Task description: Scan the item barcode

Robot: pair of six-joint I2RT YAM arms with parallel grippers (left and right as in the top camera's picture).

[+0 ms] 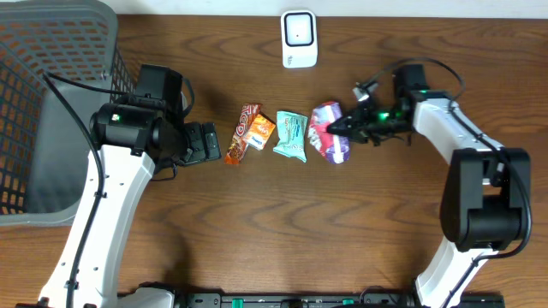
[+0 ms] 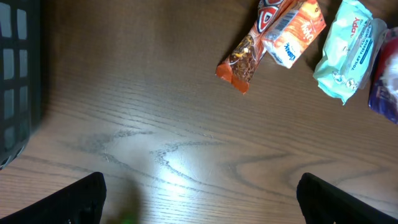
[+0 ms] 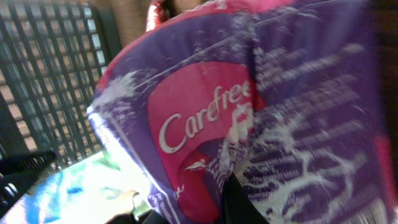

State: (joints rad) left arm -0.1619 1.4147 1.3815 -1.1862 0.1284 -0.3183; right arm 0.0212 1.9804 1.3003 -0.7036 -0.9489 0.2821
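A purple and pink Carefree packet (image 1: 326, 147) is the rightmost of a row of items on the wooden table. My right gripper (image 1: 340, 130) reaches it from the right and is shut on its edge. The packet (image 3: 205, 118) fills the right wrist view, and one dark finger (image 3: 241, 202) presses into it at the bottom. I cannot tell whether it is lifted off the table. A white scanner (image 1: 299, 38) stands at the table's back edge. My left gripper (image 1: 208, 143) stands open over bare wood (image 2: 199, 200), left of the row.
A brown snack bar (image 1: 242, 134), an orange packet (image 1: 259, 130) and a teal tissue pack (image 1: 291, 136) lie left of the purple packet. The same row shows in the left wrist view, ending with the edge of the purple packet. A grey mesh basket (image 1: 51, 103) fills the left side.
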